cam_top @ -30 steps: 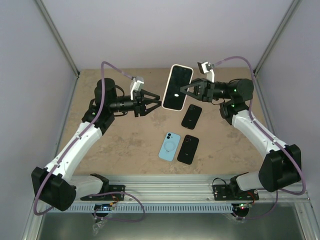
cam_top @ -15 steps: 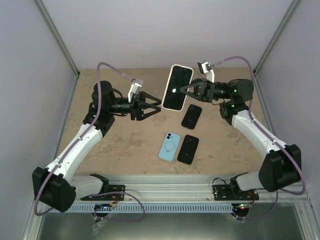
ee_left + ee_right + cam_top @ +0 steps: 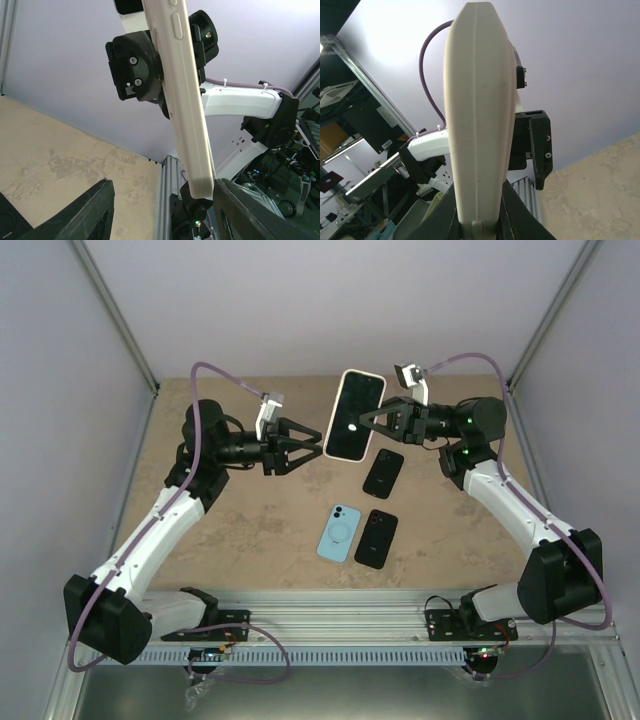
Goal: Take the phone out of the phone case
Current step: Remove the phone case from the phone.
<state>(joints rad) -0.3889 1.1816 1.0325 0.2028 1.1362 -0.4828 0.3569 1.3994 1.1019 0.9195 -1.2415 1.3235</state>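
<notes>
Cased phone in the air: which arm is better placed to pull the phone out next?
Left. The left gripper is open, empty, beside the phone; the right gripper is shut on it.

I could read no text, brand, number or sign in any view. The cream phone case (image 3: 356,415) showed me no lettering on its back or edge. The blue phone (image 3: 340,533) carried only a plain ring mark, no words.

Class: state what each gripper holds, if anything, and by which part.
The right gripper holds the cased phone, pinched across its front and back at the right long edge, about mid-length. The left gripper is open and holds nothing.
</notes>
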